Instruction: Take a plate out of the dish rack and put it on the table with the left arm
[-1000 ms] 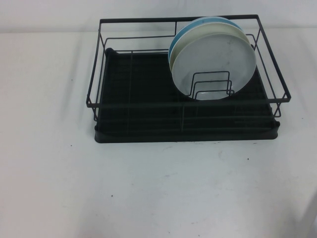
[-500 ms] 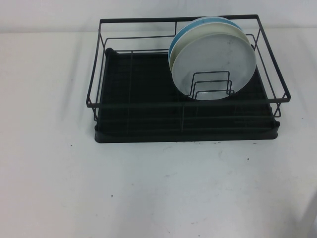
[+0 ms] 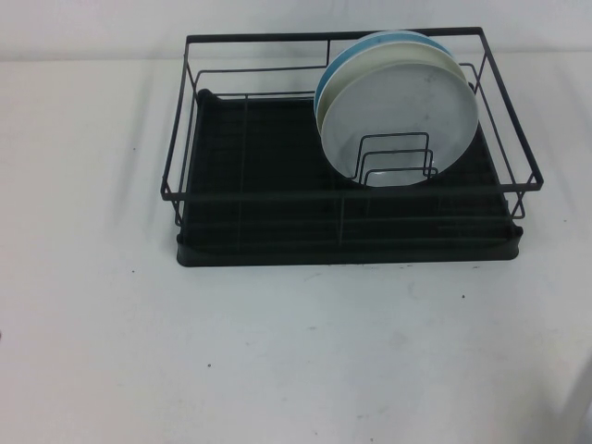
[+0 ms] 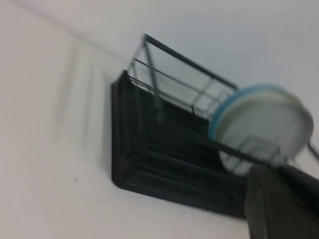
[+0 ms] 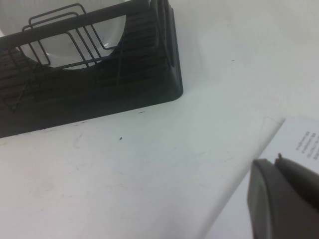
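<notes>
Black end effectors (image 4: 279,204) (image 5: 284,199) off the rack, touching nothing.

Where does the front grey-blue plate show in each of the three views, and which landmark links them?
High view: the plate stands upright, right rear of the dish rack.
Left wrist view: plate at right, above the left gripper.
Right wrist view: plate at the top edge; right gripper apart.
Shared landmark: the wire dividers.

3 cameras, all on the dish rack (image 3: 347,185)

My high view looks down from my side; left wrist faces it from farther left; right wrist sits close at its front corner.
</notes>
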You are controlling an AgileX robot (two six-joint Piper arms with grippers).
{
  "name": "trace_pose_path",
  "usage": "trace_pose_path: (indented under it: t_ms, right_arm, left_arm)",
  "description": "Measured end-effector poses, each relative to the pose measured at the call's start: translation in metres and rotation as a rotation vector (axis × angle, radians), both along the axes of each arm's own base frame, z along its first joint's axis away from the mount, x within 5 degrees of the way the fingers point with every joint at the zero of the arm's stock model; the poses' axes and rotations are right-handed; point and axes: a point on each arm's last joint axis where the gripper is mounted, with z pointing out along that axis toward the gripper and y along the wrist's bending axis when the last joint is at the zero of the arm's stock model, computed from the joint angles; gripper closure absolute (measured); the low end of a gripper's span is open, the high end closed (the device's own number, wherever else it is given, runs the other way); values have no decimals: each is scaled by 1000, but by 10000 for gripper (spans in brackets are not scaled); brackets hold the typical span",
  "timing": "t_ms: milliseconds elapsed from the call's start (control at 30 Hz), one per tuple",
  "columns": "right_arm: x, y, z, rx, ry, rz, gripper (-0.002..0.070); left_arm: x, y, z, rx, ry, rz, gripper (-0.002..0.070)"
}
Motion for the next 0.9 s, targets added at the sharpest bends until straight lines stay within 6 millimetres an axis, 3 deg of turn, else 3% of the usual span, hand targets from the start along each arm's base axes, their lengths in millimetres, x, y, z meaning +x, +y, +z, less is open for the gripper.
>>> trace_pose_path:
  t_ms: [133,267,400,567,700,900]
  right_arm:
    - [0,0,0,0,0,0,694]
    - [0,0,0,0,0,0,694]
    - [0,0,0,0,0,0,694]
    - [0,0,0,0,0,0,694]
    - [0,0,0,0,0,0,694]
    - [0,0,0,0,0,0,694]
  left_arm:
    - [21,-10,66,296,71,-153,680]
    - [59,-20,137,517,99,-301,680]
    - [112,-34,177,626,167,-466,680]
    - [169,-73,186,800,187,-746,680]
    - [211,-121,168,937,190,-922,680]
    - [257,-178,137,1073,213,-1017,680]
